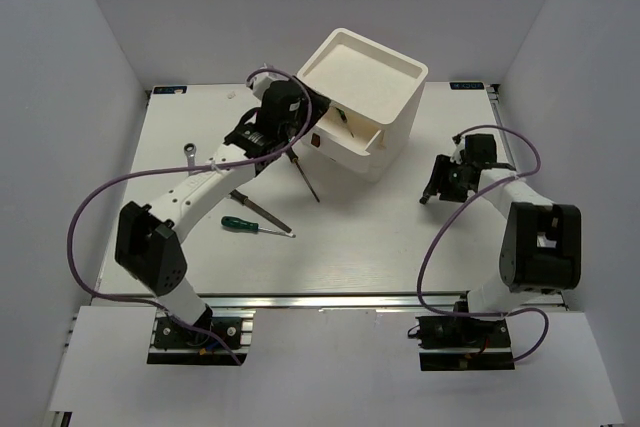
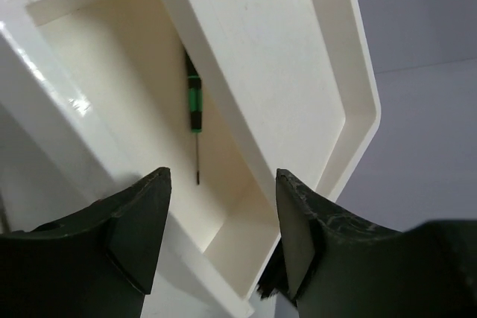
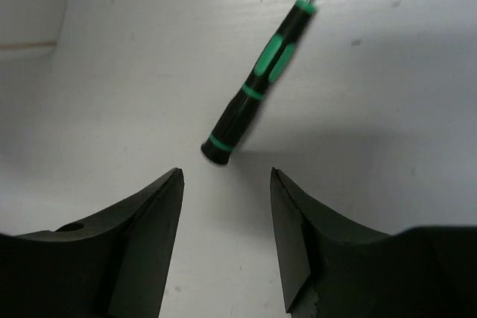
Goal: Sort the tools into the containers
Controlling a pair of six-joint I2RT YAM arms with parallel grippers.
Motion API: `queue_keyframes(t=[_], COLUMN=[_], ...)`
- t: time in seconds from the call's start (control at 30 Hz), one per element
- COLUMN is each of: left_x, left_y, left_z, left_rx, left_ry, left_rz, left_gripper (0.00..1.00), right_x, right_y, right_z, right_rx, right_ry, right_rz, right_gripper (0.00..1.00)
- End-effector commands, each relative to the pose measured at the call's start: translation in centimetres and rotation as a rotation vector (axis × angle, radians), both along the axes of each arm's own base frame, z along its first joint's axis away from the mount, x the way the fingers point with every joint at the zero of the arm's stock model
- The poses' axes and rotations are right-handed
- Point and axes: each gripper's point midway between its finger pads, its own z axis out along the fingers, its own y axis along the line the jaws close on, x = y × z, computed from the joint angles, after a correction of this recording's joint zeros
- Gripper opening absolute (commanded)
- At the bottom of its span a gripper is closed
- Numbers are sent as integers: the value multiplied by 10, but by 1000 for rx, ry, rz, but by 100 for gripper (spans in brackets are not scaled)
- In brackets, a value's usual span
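The white containers box (image 1: 365, 97) stands at the back, with one drawer (image 1: 372, 135) pulled out toward the front. My left gripper (image 2: 222, 184) is open just over that drawer (image 2: 141, 87), nothing between its fingers. A green-black screwdriver (image 2: 194, 106) lies inside the drawer along its wall. My right gripper (image 3: 226, 176) is open low over the table, and a second green-black screwdriver (image 3: 261, 80) lies just beyond its fingertips, untouched. In the top view the left gripper (image 1: 308, 119) is at the box's left face and the right gripper (image 1: 432, 187) is right of the box.
Loose tools lie on the table left of centre: a grey wrench (image 1: 190, 153), a green-handled screwdriver (image 1: 257, 227), a dark-handled tool (image 1: 258, 209) and a long thin one (image 1: 305, 177). A red-brown tab (image 1: 315, 142) shows on the box's lower front.
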Motion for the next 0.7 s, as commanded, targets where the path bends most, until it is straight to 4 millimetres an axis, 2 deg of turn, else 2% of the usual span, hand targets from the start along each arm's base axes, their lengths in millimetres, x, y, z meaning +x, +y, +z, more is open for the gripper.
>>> queue_keyframes(t=[0.0,0.03,0.07,0.1,0.13,0.17,0.2,0.23,0.27,0.3,0.4,0.5,0.53,0.67], left_x=[-22,-34,-40,-45,-58,-65,-71,-77,-91,-97,-116,-125,-126,-123], left_y=[21,30,35,44,57,65,76,84,97,104,126,135,135,128], left_z=[55,73,62,62,75,74,55,52,60,42,23,10,-2,-22], left_rx=[2,-5,19,45,36,43,71,74,57,62,34,2,6,-21], left_ry=[-170,-223,-225,-241,-276,-280,-253,-253,-273,-241,-204,-176,-157,-117], left_rz=[-34,-40,-41,-31,-15,-1,30,47,67,84,148,179,181,175], left_gripper=[68,68,70,76,78,80,82,84,85,85,85,85,85,85], right_x=[48,51,52,60,62,60,64,64,63,59,49,38,36,31], right_y=[-11,-9,-9,-11,-12,-2,-3,-3,-4,-5,-15,-18,-19,-21], right_z=[16,13,9,5,3,-6,-6,-9,-12,-19,-29,-36,-37,-34], right_rx=[-43,-42,-43,-50,-51,-59,-77,-85,-94,-109,-158,-175,-180,-191], right_ry=[-76,-61,-40,-26,-16,14,15,25,37,68,102,123,127,124], right_rz=[-119,-128,-135,-146,-157,-138,-147,-153,-158,-163,-189,-190,-191,-183], right_gripper=[56,56,56,56,55,55,54,54,53,52,49,40,38,13])
